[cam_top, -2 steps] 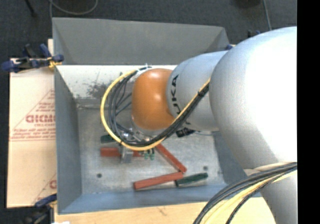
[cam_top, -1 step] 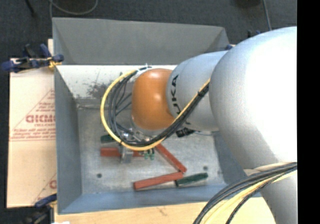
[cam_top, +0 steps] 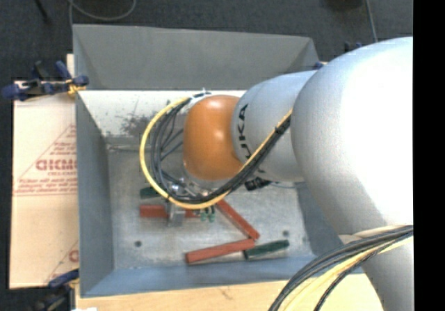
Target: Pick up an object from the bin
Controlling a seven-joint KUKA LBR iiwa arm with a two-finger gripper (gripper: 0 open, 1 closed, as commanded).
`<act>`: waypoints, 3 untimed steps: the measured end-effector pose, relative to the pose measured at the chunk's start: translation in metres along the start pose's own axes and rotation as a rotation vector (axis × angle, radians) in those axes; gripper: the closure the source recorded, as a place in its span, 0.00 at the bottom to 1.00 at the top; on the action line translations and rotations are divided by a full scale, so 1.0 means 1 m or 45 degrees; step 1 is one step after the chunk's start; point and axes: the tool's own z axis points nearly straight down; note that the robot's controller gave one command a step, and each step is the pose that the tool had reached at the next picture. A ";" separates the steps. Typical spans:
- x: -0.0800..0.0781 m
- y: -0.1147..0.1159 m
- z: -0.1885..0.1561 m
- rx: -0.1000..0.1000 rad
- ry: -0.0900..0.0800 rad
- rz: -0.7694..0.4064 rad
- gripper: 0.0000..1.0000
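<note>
The thing nearest your tool is a short red-brown block (cam_top: pixel 151 211), lying flat on the floor of the bin (cam_top: pixel 92 184). The gripper (cam_top: pixel 179 213) stands low, over the block itself. You cannot tell whether it touches the block. You also cannot tell whether the gripper is spread or pressed together, because the wrist's orange cover (cam_top: pixel 208 137) and the yellow cable loop (cam_top: pixel 148 137) hang over it. Count nothing as held yet.

By the look of it you are at the bottom of the reach, with the grasp itself not yet made. The next move calls for closing squarely on the block and then lifting straight up, not sliding sideways.

Mind the neighbours. A dark green piece (cam_top: pixel 149 192) lies just above the block. To the right of the gripper are a small green bit (cam_top: pixel 206 216) and a slanted red stick (cam_top: pixel 238 223), and a sideways drag could catch either. Lower right of the block, well apart from it, a long red-brown stick (cam_top: pixel 217 253) and a dark green pen (cam_top: pixel 266 250) lie nearly end to end.

To the left of the block, bare floor runs to the sloping left wall, and below the block the floor is bare up to the near wall. That gives you some slack on those two sides. The right side is crowded, so straight up is your cleanest way out.
</note>
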 end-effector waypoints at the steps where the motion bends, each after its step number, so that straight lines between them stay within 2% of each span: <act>1: 0.000 0.000 0.000 0.000 0.000 0.001 1.00; 3: 0.000 0.000 0.000 0.000 0.000 0.001 1.00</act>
